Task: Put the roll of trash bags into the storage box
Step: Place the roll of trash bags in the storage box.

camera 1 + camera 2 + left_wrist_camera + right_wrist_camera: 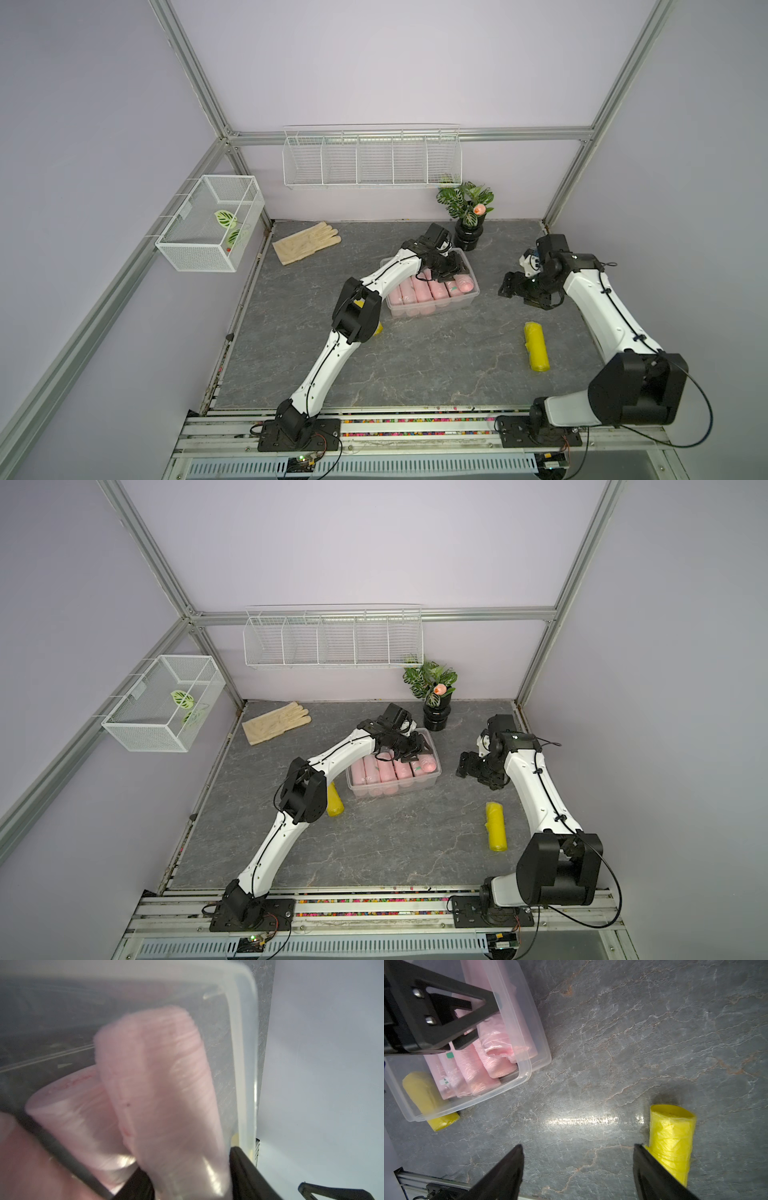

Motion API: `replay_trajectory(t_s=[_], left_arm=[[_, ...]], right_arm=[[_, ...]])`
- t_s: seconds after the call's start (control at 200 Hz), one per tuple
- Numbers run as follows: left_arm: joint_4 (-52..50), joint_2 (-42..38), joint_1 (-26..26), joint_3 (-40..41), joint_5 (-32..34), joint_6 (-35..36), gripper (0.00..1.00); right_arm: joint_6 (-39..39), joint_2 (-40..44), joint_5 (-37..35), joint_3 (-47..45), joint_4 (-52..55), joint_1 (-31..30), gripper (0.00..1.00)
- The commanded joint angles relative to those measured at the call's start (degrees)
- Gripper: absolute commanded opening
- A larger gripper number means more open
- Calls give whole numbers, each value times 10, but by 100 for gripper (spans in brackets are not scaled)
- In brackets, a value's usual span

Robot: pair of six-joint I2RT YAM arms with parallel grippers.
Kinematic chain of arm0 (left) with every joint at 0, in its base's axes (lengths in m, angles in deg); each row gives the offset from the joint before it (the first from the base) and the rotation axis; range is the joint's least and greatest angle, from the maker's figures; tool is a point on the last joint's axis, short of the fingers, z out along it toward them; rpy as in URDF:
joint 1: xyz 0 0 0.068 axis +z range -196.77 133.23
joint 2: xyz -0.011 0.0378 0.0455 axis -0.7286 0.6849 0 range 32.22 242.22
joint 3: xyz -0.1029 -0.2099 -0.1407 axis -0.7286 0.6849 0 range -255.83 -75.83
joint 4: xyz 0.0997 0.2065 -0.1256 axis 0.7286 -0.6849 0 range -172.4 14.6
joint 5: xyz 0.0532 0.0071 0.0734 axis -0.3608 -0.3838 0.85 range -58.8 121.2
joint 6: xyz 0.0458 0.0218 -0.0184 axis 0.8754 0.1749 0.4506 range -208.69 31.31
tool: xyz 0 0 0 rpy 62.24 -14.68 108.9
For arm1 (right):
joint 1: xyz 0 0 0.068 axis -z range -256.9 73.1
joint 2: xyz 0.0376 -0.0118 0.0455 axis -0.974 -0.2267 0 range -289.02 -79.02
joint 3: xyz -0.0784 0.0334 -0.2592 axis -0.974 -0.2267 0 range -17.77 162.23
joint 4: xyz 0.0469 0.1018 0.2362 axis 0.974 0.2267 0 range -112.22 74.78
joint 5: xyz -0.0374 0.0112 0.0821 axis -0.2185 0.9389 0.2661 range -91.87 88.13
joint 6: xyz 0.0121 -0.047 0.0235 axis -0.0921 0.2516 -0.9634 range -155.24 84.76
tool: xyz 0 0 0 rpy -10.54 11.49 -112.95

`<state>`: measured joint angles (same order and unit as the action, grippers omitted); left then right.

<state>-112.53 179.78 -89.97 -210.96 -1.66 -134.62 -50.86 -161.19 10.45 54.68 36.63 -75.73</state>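
The clear storage box [432, 311] [395, 789] [525, 1070] holds several pink rolls of trash bags [424, 291]. My left gripper [446, 274] [409, 750] [187, 1167] hangs over the box's far side. Its jaws stand on either side of a tilted pink roll [162, 1088], which is motion-smeared and points down inside the box rim [245, 1043]. My right gripper [513, 286] [469, 766] [577, 1147] is open and empty above the table, right of the box. A yellow roll [537, 345] [496, 825] [671, 1138] lies on the table below, clear of its fingers.
A second yellow roll [376, 329] [334, 800] [442, 1122] lies on the table left of the box, under my left elbow. A cream glove [305, 247] and a potted plant [467, 232] sit at the back. A wire basket [212, 222] and a wire rack [372, 160] hang on the walls.
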Motion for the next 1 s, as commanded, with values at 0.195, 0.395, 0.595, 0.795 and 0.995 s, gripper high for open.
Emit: replay_trajectory(t_s=[0.195, 0.395, 0.595, 0.795, 0.995], left_arm=[[-26, -34, -4, 6, 23, 38, 64], [-58, -54, -5, 16, 52, 61, 69], [-53, -71, -5, 30, 57, 66, 70], [-59, -104, -5, 45, 75, 87, 71], [-38, -148, -5, 91, 80, 105, 71]], right_arm=[[2, 17, 7, -10, 2, 5, 84], [2, 14, 2, -8, 4, 6, 84], [1, 11, -12, -6, 10, 8, 85], [-4, -7, -56, -3, 22, 8, 86], [-17, -40, -92, -9, 31, 8, 87]])
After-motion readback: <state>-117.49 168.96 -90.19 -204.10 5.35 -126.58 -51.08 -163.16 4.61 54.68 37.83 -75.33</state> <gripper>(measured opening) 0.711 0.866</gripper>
